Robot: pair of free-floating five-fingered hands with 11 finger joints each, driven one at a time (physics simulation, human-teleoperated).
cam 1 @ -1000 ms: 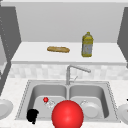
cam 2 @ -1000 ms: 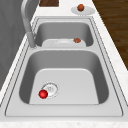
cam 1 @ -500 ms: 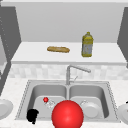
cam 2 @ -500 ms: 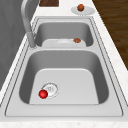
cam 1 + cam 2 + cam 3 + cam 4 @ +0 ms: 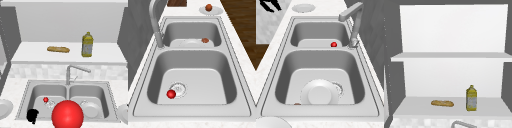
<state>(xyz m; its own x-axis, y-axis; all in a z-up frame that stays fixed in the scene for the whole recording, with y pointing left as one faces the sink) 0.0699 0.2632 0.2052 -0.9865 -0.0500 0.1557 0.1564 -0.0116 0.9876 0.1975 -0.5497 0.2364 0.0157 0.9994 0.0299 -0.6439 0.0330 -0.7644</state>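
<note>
My left hand [image 5: 32,115] hovers over the sink's front left corner, holding nothing; in the right side view the left hand [image 5: 271,5] shows at the top left with its fingers stretched out. A small red ball [image 5: 45,99] lies in the left basin beside the drain, also seen as the red ball [image 5: 171,94] and the red ball [image 5: 334,44]. A large red sphere [image 5: 67,115] sits low at the front of the sink. A white plate [image 5: 90,109] lies in the right basin, and the plate [image 5: 319,95] is upside down.
The faucet [image 5: 75,70] stands behind the divider. White plates rest on the counter at the left [image 5: 3,107] and right [image 5: 123,112]; the far plate [image 5: 210,10] carries a brown ball. On the shelf lie a bread loaf [image 5: 58,49] and a yellow bottle [image 5: 87,45].
</note>
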